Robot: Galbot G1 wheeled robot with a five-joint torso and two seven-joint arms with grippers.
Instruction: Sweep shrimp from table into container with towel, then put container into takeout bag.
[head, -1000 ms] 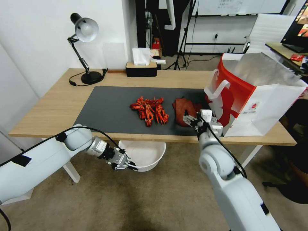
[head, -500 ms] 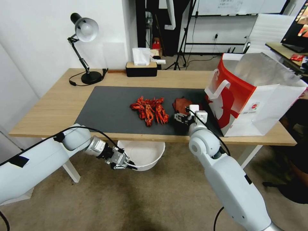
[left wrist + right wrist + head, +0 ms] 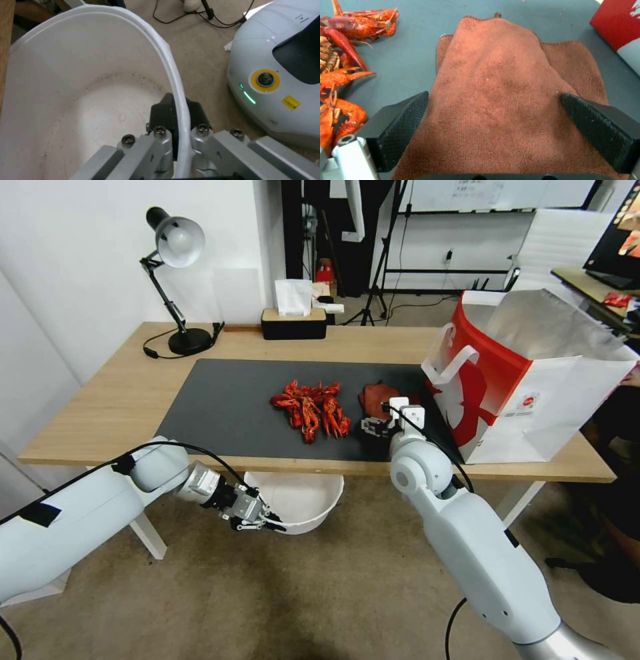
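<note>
The shrimp (image 3: 311,410) lie heaped in the middle of the dark mat on the table (image 3: 113,407); some show beside the towel (image 3: 350,70). To their right lies the rust-red towel (image 3: 375,397) (image 3: 500,100). My right gripper (image 3: 375,428) (image 3: 493,120) is open, lowered over the towel's near end with one black pad (image 3: 403,117) on each side. Below the table's front edge my left gripper (image 3: 267,525) (image 3: 178,125) is shut on the rim of the white container (image 3: 300,503) (image 3: 83,87), which holds nothing. The takeout bag (image 3: 527,373) stands open at the table's right end.
A black desk lamp (image 3: 175,280) and a tissue box (image 3: 294,319) stand along the table's back edge. Carpet floor lies below, and my own white base (image 3: 276,82) is close to the container. Bare mat lies left of the shrimp.
My right arm has swung left and forward, carrying its open gripper from the bag's corner onto the towel. The left gripper and container have stayed nearly still.
</note>
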